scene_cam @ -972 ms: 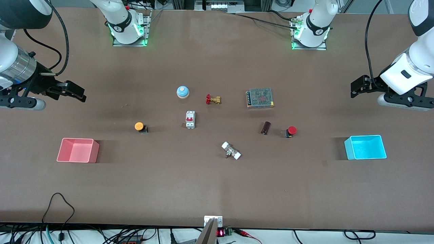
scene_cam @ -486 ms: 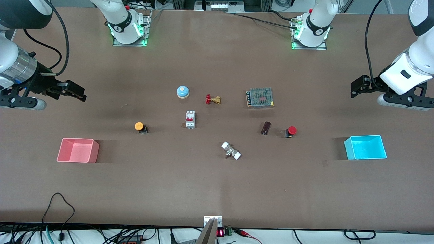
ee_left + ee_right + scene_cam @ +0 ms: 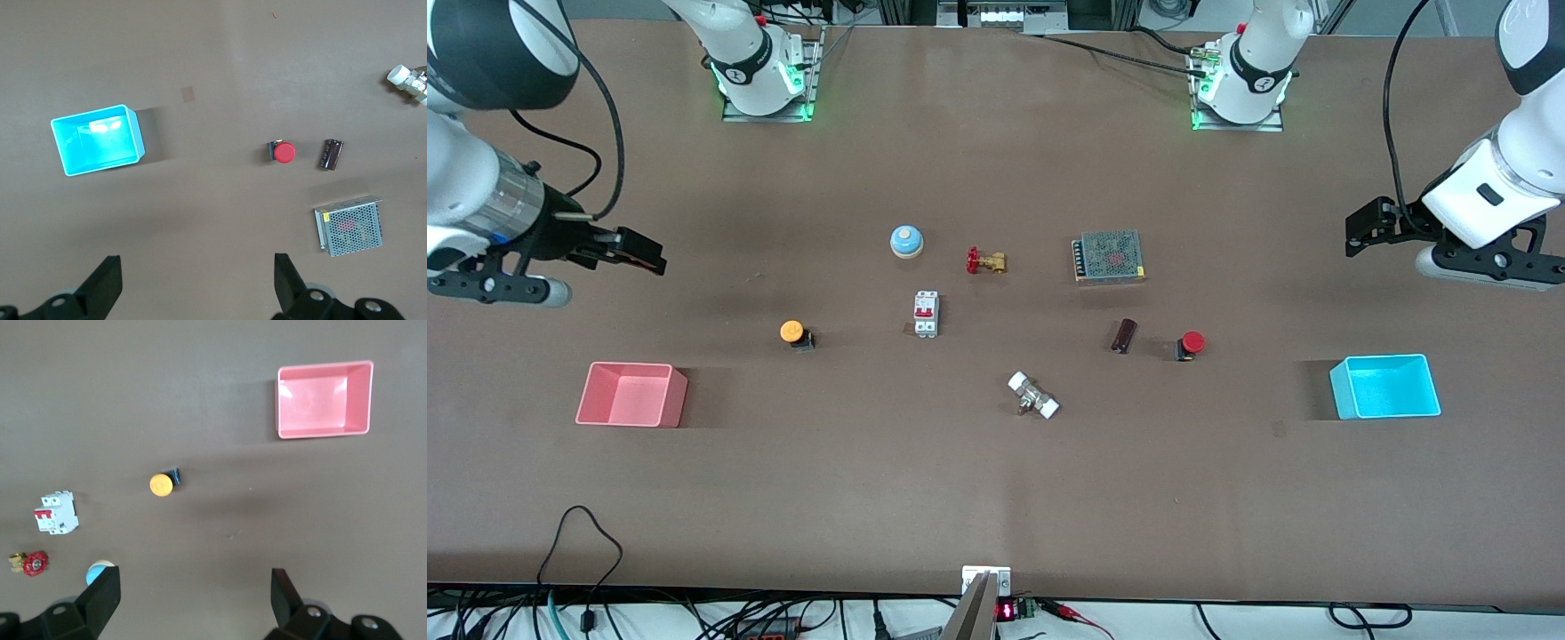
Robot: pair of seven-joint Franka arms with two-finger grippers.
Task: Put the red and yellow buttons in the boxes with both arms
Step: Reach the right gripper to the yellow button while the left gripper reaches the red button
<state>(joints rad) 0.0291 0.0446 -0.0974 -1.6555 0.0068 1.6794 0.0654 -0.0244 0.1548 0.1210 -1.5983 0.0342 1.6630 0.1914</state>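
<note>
brown matte tabletop (image 3: 996, 498) fills my front view, with both white arm bases along its top edge. my left arm's black two-finger gripper (image 3: 1356, 233) hangs over bare table at the left arm's end, fingers (image 3: 107, 283) spread wide apart and holding nothing. my right arm's black two-finger gripper (image 3: 649, 255) hangs over bare table at the right arm's end, fingers (image 3: 103, 595) likewise apart and empty.

on the table i see a cyan square plastic bin (image 3: 1385, 387) at the left arm's end and a pink square plastic bin (image 3: 631, 395) at the right arm's end, both with nothing in them. a grey metal mesh-covered power supply (image 3: 1109, 256) lies farther from the front camera than the red-capped push-button on a black base (image 3: 1190, 343), which sits between a dark brown cylinder (image 3: 1124, 335) and the cyan bin, well apart from that bin. mid-table are a white breaker with red switches (image 3: 926, 314), a blue dome-shaped bell (image 3: 906, 240), a white-ended metal valve (image 3: 1033, 396) and a brass valve with a red handle (image 3: 984, 260). the orange-yellow-capped push-button on a black base (image 3: 794, 332) sits near the pink bin, a little farther from the camera.
</note>
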